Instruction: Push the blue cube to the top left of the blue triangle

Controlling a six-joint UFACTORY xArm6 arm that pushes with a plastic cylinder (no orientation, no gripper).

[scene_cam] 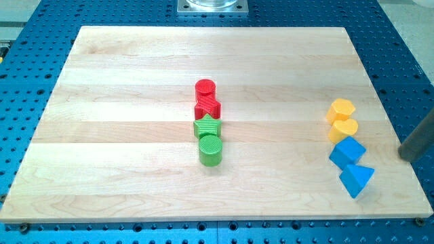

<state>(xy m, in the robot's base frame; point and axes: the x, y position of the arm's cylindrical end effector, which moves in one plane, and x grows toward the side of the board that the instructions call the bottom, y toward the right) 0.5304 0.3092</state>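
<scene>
The blue cube sits near the board's right edge. The blue triangle lies just below it and slightly to the right, touching or nearly touching it. My dark rod comes in from the view's right edge, and my tip is at the board's right edge, to the right of the blue cube and apart from it.
A yellow hexagonal block and a yellow heart-shaped block stand in a column just above the blue cube. At the board's middle a column holds a red cylinder, a red star, a green star and a green cylinder. The wooden board lies on a blue perforated table.
</scene>
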